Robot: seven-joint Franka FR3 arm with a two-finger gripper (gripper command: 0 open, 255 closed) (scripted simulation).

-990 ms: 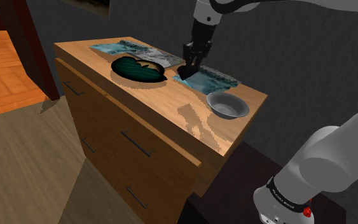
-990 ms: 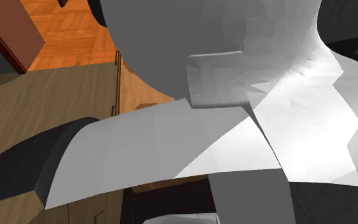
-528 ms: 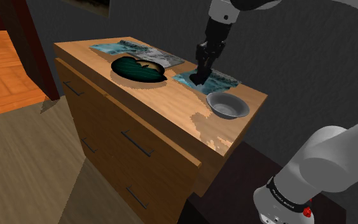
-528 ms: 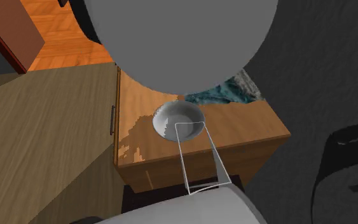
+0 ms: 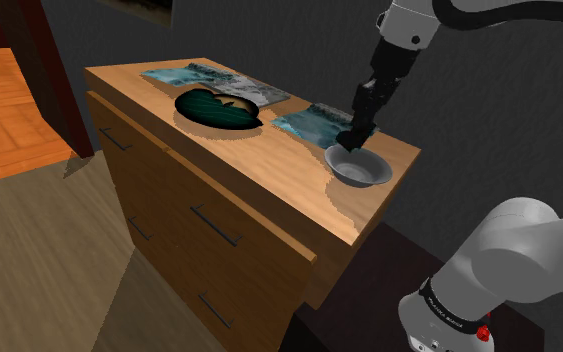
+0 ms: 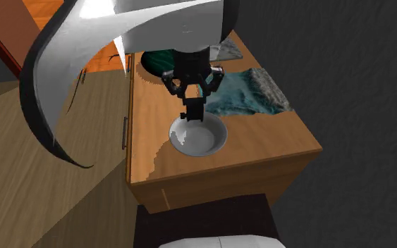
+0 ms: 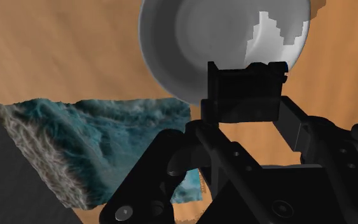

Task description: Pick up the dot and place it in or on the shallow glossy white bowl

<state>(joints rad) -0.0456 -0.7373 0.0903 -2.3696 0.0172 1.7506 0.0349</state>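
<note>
A small black block, the dot [image 7: 244,89], is clasped between my black fingers. My gripper [image 5: 353,138] is shut on it and hangs just above the far rim of the shallow grey-white bowl [image 5: 360,168]. From the second exterior view the gripper [image 6: 193,113] points down at the rim of the bowl [image 6: 202,137] nearest the teal mat. In the wrist view the bowl [image 7: 196,38] lies just beyond the dot, with my gripper [image 7: 245,113] behind it.
The bowl stands near the corner of a wooden dresser top [image 5: 269,160] with drawers below. A teal picture mat [image 5: 314,122] lies beside the bowl, a dark green round dish [image 5: 216,108] and a second mat [image 5: 209,76] farther along. Edges drop off close around the bowl.
The arm has swung from over the teal mat to the shoulder view's right, carrying the black dot to the bowl's rim. It has moved out from in front of the second exterior camera.
</note>
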